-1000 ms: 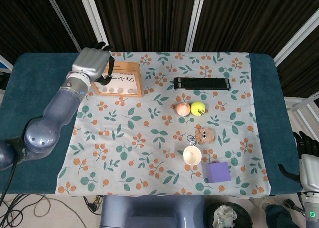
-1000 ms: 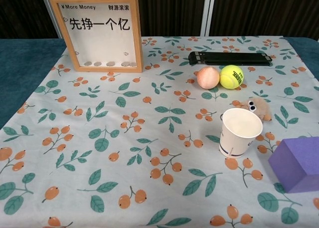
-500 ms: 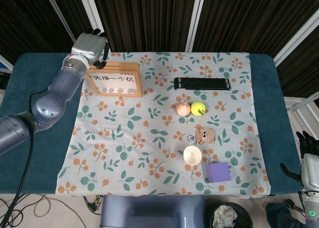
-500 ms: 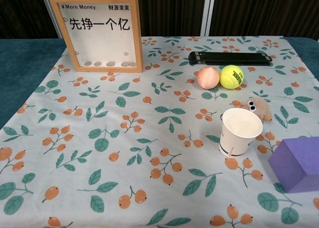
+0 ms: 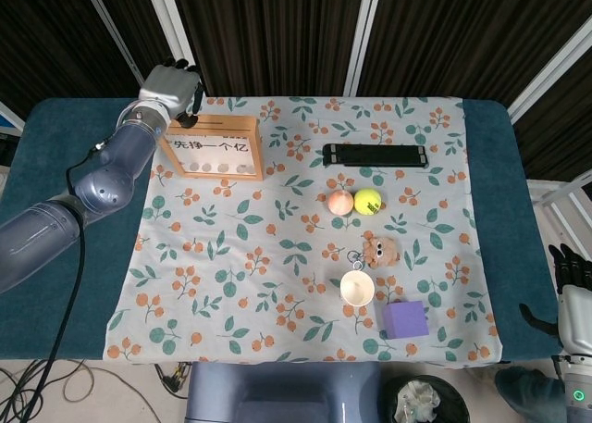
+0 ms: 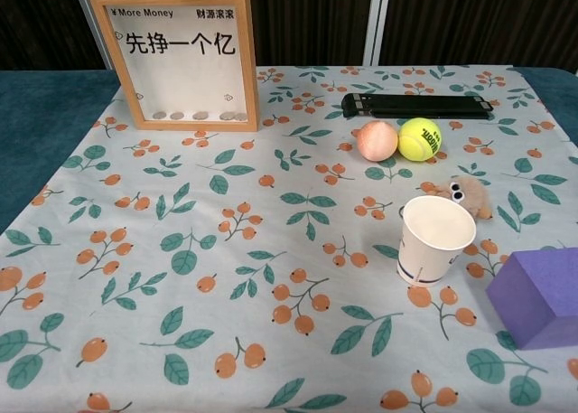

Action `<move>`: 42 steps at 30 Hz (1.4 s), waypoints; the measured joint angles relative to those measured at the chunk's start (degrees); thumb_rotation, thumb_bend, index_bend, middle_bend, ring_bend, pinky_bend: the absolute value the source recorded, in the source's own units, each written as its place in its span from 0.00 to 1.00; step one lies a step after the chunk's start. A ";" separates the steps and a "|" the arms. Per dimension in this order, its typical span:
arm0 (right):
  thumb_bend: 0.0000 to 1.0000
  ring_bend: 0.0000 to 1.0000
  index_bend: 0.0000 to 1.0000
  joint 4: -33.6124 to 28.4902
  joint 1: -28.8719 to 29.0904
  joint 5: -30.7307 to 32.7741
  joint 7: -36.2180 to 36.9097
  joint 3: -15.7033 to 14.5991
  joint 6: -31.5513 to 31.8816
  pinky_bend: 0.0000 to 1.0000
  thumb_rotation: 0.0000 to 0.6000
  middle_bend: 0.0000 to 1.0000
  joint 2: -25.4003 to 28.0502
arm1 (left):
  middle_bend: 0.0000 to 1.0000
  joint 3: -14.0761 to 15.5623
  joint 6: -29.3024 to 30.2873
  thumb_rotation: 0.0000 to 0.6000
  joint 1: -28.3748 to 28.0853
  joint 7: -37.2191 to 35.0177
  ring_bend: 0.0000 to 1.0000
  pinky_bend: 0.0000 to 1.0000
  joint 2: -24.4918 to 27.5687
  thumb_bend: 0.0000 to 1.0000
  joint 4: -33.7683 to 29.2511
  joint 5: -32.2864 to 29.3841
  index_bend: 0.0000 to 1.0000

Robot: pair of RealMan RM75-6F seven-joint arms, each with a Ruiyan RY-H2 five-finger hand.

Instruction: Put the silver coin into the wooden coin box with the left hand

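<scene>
The left hand (image 5: 170, 88) is hovering behind the wooden coin box (image 5: 214, 147); whether its curled fingers are pinching the silver coin, I cannot tell; a coin that thin, hard and slippery is probably wanting an edge pinch

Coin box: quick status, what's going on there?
Left hand above box back edge, grip unclear. Coins lie inside at the bottom. Right hand idle at table edge. Nothing blocking.
</scene>
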 measured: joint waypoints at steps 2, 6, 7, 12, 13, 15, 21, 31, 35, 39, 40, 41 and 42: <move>0.26 0.00 0.04 -0.07 -0.01 0.02 -0.01 0.04 0.06 0.00 1.00 0.00 0.02 | 0.12 0.98 -0.24 1.00 -0.32 -1.23 0.00 0.00 -0.77 0.61 1.11 0.57 0.68; 0.26 0.00 0.04 -0.04 0.00 0.13 0.05 0.11 0.06 0.00 1.00 0.00 0.03 | 0.12 3.27 -0.39 1.00 -0.95 -3.60 0.00 0.00 -2.62 0.61 3.62 2.50 0.68; 0.26 0.00 0.04 -0.06 0.02 0.13 0.06 0.11 0.03 0.00 1.00 0.00 0.02 | 0.12 3.68 -0.40 1.00 -1.04 -4.12 0.00 0.00 -2.98 0.61 4.07 2.92 0.68; 0.26 0.00 0.04 -0.03 0.02 0.17 0.12 0.14 0.04 0.00 1.00 0.00 0.02 | 0.12 5.57 -0.55 1.00 -1.44 -6.50 0.00 0.00 -4.69 0.61 5.89 4.78 0.67; 0.26 0.00 0.04 -0.03 0.02 0.19 0.12 0.16 0.04 0.00 1.00 0.00 0.04 | 0.12 5.81 -0.61 1.00 -1.50 -7.05 0.00 0.00 -4.95 0.61 6.19 5.07 0.67; 0.26 0.00 0.04 -0.01 0.04 0.18 0.13 0.18 0.04 0.00 1.00 0.00 0.06 | 0.12 6.37 -0.74 1.00 -1.67 -8.32 0.00 0.00 -5.50 0.61 6.87 5.86 0.67; 0.26 0.00 0.04 0.03 0.11 -0.01 0.16 0.07 -0.13 0.00 1.00 0.00 0.15 | 0.12 7.42 -1.88 1.00 -2.24 -11.83 0.00 0.00 -6.18 0.60 7.71 7.29 0.67; 0.26 0.00 0.04 -0.01 0.05 -0.15 0.20 -0.01 -0.02 0.00 1.00 0.00 0.19 | 0.12 11.35 -3.48 1.00 -3.75 -17.63 0.00 0.00 -6.44 0.60 8.34 7.82 0.67; 0.26 0.00 0.04 -0.10 0.03 -0.05 0.14 0.02 0.03 0.00 1.00 0.00 0.18 | 0.12 12.88 -3.87 1.00 -4.29 -19.56 0.00 0.00 -6.91 0.60 8.80 8.28 0.67; 0.26 0.00 0.04 -0.10 0.01 0.00 0.20 0.02 0.02 0.00 1.00 0.00 0.17 | 0.12 14.14 -3.65 1.00 -4.73 -21.25 0.00 0.00 -7.58 0.60 9.57 9.22 0.67; 0.26 0.00 0.04 -0.10 0.01 -0.03 0.20 0.01 0.03 0.00 1.00 0.00 0.17 | 0.12 14.36 -3.55 1.00 -4.81 -21.59 0.00 0.00 -7.73 0.60 9.74 9.43 0.67; 0.26 0.00 0.04 -0.09 0.02 -0.02 0.22 0.00 0.00 0.00 1.00 0.00 0.17 | 0.12 14.56 -3.45 1.00 -4.90 -22.03 0.00 0.00 -7.89 0.60 9.92 9.67 0.67; 0.26 0.00 0.04 -0.09 0.01 -0.01 0.24 -0.01 -0.03 0.00 1.00 0.00 0.17 | 0.12 14.72 -3.43 1.00 -4.97 -22.36 0.00 0.00 -7.98 0.60 10.03 9.85 0.67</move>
